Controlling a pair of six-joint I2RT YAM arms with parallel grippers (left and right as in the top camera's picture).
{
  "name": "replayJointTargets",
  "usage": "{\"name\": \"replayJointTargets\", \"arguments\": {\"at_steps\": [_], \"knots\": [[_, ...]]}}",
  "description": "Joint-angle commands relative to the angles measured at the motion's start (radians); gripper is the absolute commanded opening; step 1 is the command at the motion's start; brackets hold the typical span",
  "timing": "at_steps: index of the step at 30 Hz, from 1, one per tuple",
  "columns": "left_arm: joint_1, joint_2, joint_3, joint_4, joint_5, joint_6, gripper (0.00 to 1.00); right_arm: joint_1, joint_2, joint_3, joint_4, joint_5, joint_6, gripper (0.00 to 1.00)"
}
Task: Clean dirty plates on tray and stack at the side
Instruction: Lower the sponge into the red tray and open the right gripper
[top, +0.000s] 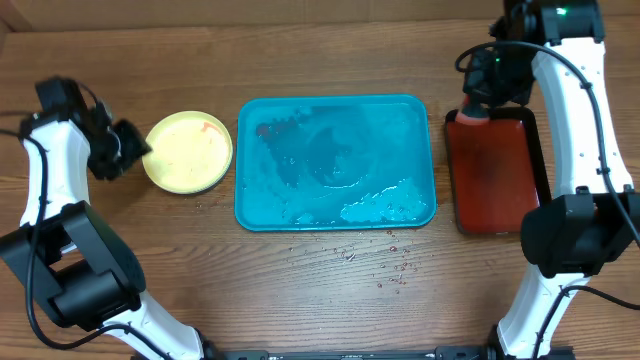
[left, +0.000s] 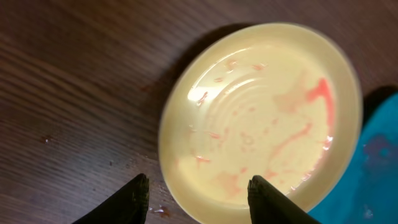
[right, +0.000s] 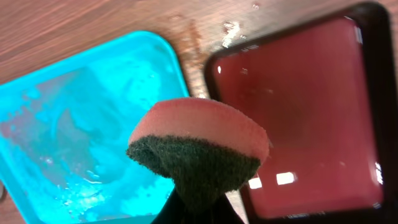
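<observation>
I take the large turquoise-blue rectangular plastic tray (top: 336, 150) as my marker. It lies mid-table, wet and streaked, with a faint red smear near its far left corner, and carries no plate.

A round, shallow, light yellow-green plastic plate (top: 188, 152) sits on the wooden table (top: 330, 300) just left of the tray, close to its rim. Thin pink-red streaks cross its wet centre. From above I cannot tell whether more plates lie beneath it.

My left gripper (left: 199, 186) is on the plate's side away from the tray. Its dark fingers (left: 134, 199) are spread wide with nothing between them.

Right of the tray lies a smaller dark red tray with a black rim (top: 500, 170). My right gripper (top: 476, 100) hangs over its far corner nearest the turquoise tray, pinching a pink sponge with a dark green scouring face (right: 199, 149).

Red specks (top: 392, 264) dot the table on the tray's near side.
</observation>
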Motion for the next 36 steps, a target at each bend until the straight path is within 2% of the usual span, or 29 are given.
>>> {"name": "replayJointTargets", "arguments": {"at_steps": [1,7,13,18,21,23,27,32,36], "knots": [[-0.066,-0.019,0.140,-0.062,0.023,0.066,0.54,-0.064,-0.031,0.004,-0.028,0.087,0.005,0.04],[-0.184,-0.021,0.229,-0.114,0.023,0.113,0.58,-0.138,-0.017,-0.084,-0.019,0.135,0.003,0.06],[-0.310,-0.021,0.260,-0.100,0.022,0.132,0.65,-0.153,-0.012,-0.327,0.118,0.132,-0.003,0.04],[-0.372,-0.021,0.278,-0.071,0.022,0.131,1.00,-0.153,-0.012,-0.505,0.247,0.113,-0.003,0.04],[-0.387,-0.021,0.278,-0.053,0.020,0.131,1.00,-0.153,-0.012,-0.548,0.288,0.113,-0.003,0.09],[-0.392,-0.021,0.278,-0.053,0.017,0.131,1.00,-0.153,-0.012,-0.551,0.295,0.113,-0.003,0.19],[-0.391,-0.021,0.278,-0.056,0.014,0.131,1.00,-0.153,-0.019,-0.537,0.298,0.103,-0.014,0.32],[-0.392,-0.021,0.278,-0.056,0.014,0.131,1.00,-0.153,-0.083,-0.453,0.261,-0.052,-0.092,0.42],[-0.392,-0.021,0.278,-0.056,0.014,0.131,1.00,-0.147,-0.201,-0.335,0.179,-0.111,-0.110,0.50]]}}
